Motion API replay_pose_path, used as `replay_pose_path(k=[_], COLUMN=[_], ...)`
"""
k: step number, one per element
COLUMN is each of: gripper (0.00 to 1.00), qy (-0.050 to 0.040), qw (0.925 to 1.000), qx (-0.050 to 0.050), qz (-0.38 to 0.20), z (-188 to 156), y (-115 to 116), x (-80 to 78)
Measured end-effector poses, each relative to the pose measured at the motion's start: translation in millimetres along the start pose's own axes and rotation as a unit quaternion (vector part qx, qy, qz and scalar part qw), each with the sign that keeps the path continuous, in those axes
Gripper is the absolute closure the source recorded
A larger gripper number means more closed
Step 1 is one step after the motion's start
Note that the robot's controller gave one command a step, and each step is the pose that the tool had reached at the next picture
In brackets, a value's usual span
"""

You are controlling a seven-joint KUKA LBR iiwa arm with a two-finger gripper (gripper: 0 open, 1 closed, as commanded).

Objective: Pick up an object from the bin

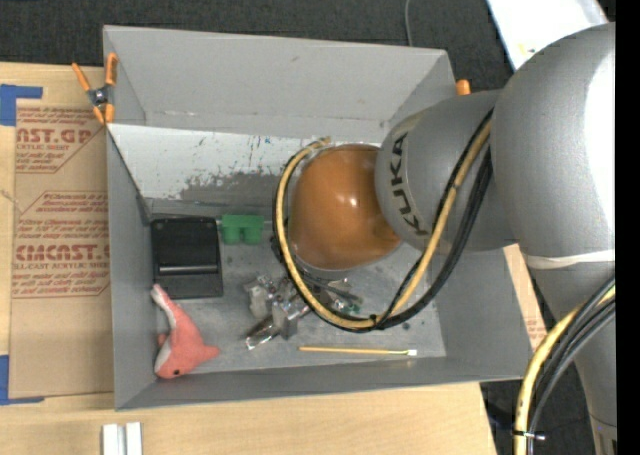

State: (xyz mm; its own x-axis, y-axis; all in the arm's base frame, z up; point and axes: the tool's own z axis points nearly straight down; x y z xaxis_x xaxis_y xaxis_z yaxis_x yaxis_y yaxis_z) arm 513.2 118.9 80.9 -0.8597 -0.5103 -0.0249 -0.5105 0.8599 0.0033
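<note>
My gripper [274, 312] shows as a cluster of metal parts low over the bin floor, near the front middle, just under the orange cover. A small green block [241, 230] lies behind it to the left. A thin wooden stick [357, 350] lies flat on the floor just right of the gripper, close to the front wall. A pink soft toy [176, 337] rests in the front left corner, apart from the gripper.
A black box [186, 258] stands against the left side of the bin, behind the pink toy. The arm and its orange cover with looping cables hang over the right half of the bin and hide the floor beneath them.
</note>
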Motion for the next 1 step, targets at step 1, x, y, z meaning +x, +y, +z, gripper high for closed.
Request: replay_pose_path(k=[1], gripper=[1.00], qy=[0.0003], qw=[0.9999], qx=[0.000], qz=[0.013], z=[-222.7], y=[12.4], x=[-7.1])
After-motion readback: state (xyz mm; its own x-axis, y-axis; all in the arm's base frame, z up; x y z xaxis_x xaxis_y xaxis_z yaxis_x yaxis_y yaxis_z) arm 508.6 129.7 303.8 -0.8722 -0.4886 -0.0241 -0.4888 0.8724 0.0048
